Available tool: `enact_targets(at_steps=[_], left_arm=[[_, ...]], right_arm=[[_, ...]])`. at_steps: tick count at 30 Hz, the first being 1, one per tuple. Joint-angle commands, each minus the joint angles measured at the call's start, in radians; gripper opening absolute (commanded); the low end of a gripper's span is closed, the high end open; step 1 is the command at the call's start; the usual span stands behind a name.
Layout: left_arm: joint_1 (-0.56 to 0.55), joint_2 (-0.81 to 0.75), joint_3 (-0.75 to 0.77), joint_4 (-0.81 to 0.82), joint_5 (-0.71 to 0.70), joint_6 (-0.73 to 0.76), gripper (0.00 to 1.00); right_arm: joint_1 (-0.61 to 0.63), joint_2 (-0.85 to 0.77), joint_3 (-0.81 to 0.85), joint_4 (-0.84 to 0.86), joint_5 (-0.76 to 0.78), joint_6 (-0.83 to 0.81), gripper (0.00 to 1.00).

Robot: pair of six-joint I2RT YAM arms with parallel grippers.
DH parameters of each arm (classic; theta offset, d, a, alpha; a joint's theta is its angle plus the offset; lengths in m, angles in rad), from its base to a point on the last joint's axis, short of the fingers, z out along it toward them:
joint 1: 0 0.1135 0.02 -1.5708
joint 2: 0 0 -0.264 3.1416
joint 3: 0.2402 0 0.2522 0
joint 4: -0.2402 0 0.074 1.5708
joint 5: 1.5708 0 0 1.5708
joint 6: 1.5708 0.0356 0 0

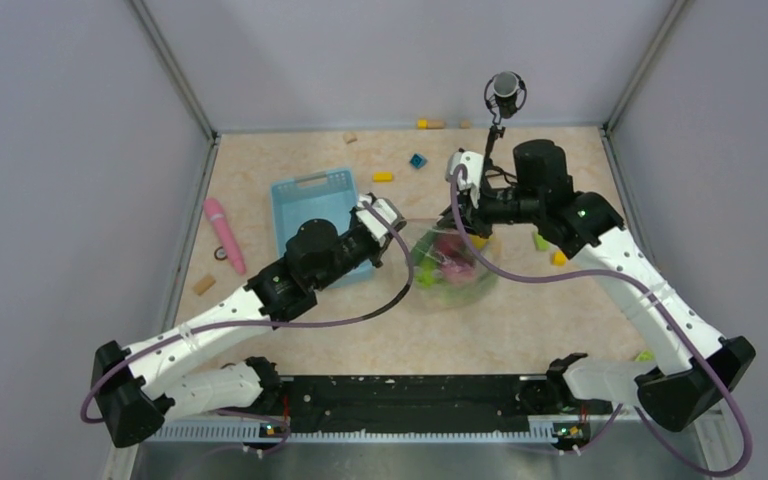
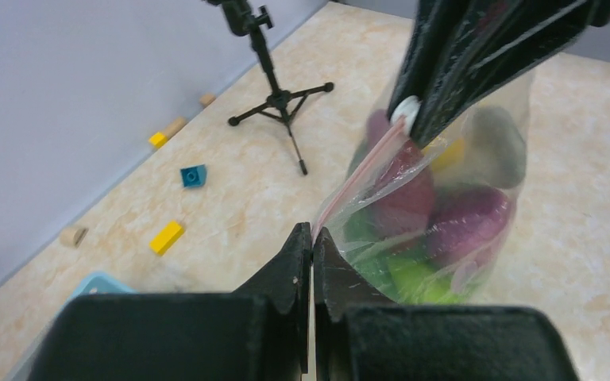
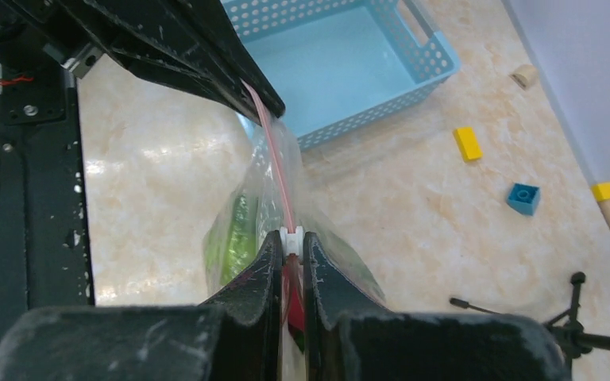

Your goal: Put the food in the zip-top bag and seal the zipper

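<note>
The zip-top bag (image 1: 450,268) hangs between my two grippers over the middle of the table, its bottom hanging clear of the surface. The food (image 2: 461,226) is inside it: purple, dark green and lime-green pieces show through the plastic. My left gripper (image 2: 312,234) is shut on the end of the pink zipper (image 2: 365,163) at the bag's corner. My right gripper (image 3: 290,238) is shut on the zipper's white slider (image 3: 291,236), and the zipper (image 3: 274,163) runs taut from it towards the left fingers (image 3: 206,55). In the top view the left gripper (image 1: 400,225) and right gripper (image 1: 457,215) stand close together.
A light blue basket (image 1: 320,215) stands just left of the bag, under the left arm. A pink stick (image 1: 224,235) lies near the left wall. A small black tripod (image 1: 503,100) stands at the back. Small coloured blocks (image 1: 382,177) are scattered around the back and right.
</note>
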Motion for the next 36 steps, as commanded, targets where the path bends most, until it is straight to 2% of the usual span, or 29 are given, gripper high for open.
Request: enact_targets(at_steps=[1,9,16,22,30,36], left_arm=[[0.023,-0.063,-0.015,0.109,-0.327,-0.077,0.00],[0.023,-0.049,-0.019,0.178,-0.516,-0.119,0.00],[0.023,-0.014,-0.008,0.202,-0.627,-0.140,0.00],[0.024,0.040,0.026,0.201,-0.728,-0.169,0.00],[0.048,0.122,0.081,0.176,-0.762,-0.206,0.00],[0.123,0.173,0.123,0.146,-0.679,-0.277,0.00]], right_arm=[[-0.023,-0.053,0.013,-0.010,0.207,0.039,0.00],[-0.023,-0.077,-0.001,0.019,0.358,0.089,0.00],[-0.023,-0.111,-0.020,0.020,0.462,0.105,0.00],[-0.024,-0.115,-0.034,0.027,0.613,0.181,0.00],[-0.025,-0.103,-0.079,0.047,0.901,0.383,0.00],[-0.025,-0.116,-0.095,0.001,1.064,0.598,0.00]])
